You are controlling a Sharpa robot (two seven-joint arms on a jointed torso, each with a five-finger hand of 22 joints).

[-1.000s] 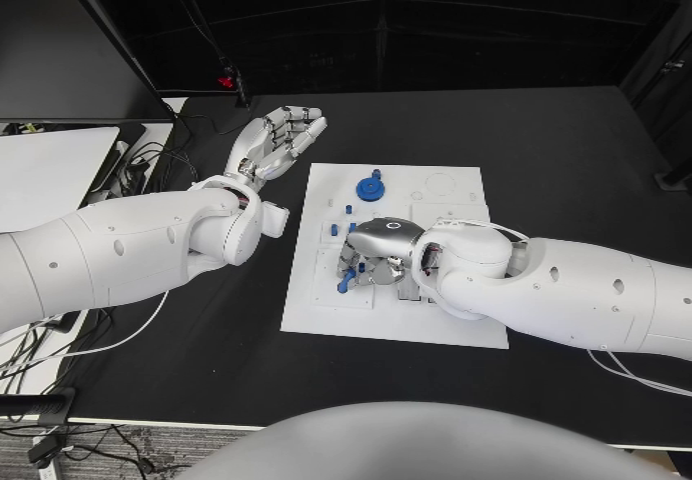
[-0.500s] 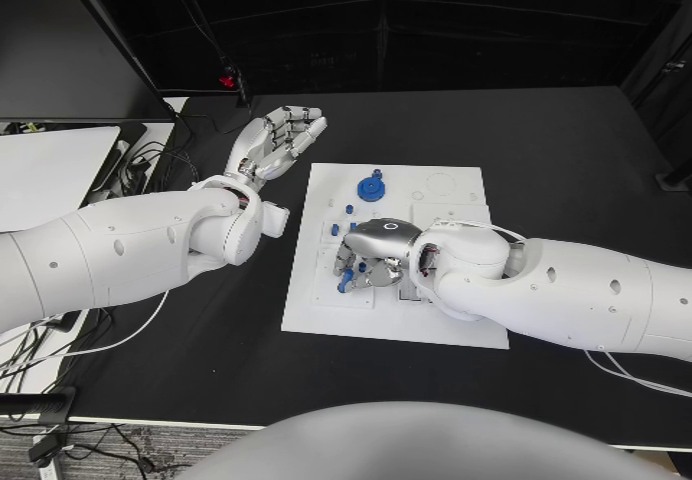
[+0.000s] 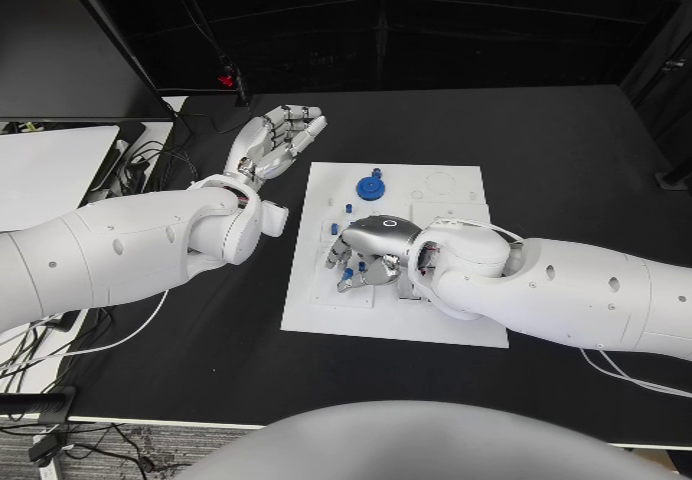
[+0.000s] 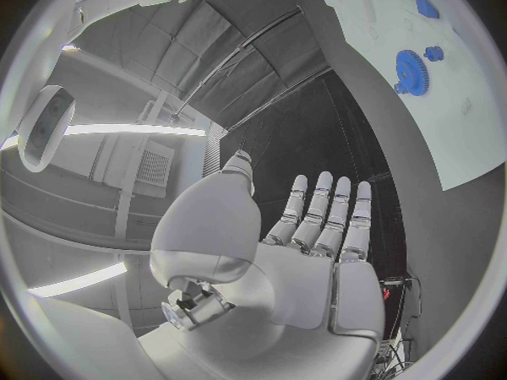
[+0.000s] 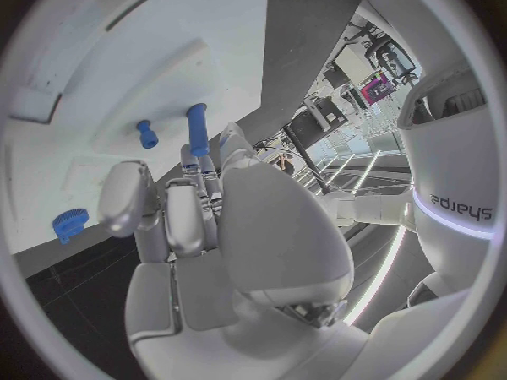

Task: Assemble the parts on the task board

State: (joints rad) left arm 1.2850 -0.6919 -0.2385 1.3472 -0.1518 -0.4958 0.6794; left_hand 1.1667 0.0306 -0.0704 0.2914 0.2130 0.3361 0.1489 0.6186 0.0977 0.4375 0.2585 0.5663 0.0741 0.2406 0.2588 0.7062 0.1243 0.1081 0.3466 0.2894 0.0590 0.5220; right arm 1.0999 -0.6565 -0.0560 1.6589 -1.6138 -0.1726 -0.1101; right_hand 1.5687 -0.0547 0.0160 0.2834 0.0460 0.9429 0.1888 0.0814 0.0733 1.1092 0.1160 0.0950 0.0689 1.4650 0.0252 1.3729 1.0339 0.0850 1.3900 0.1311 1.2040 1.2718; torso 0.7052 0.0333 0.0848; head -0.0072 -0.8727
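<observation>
The white task board [image 3: 447, 200] lies in the middle of the black table. My right hand [image 3: 368, 255] hovers low over the board's left-middle, fingers spread, nothing in its palm. In the right wrist view its fingertips [image 5: 190, 165] reach the foot of a long blue peg [image 5: 197, 129], with a short blue peg [image 5: 147, 133] beside it and a small toothed blue part [image 5: 70, 224] beyond the fingers, away from the thumb. A blue peg [image 3: 346, 284] shows just under the hand. A blue gear [image 3: 371, 188] sits at the board's far side. My left hand [image 3: 274, 140] is held flat and open off the board's far left corner.
Small blue pegs [image 3: 348, 210] stand on the board between the gear and my right hand. A white surface [image 3: 58, 170] and loose cables [image 3: 144, 170] lie off the table's left edge. The left wrist view shows the board [image 4: 422, 101] with its gear [image 4: 410, 60].
My right hand's fingers have uncurled and spread toward the board's left side. The left hand has not moved.
</observation>
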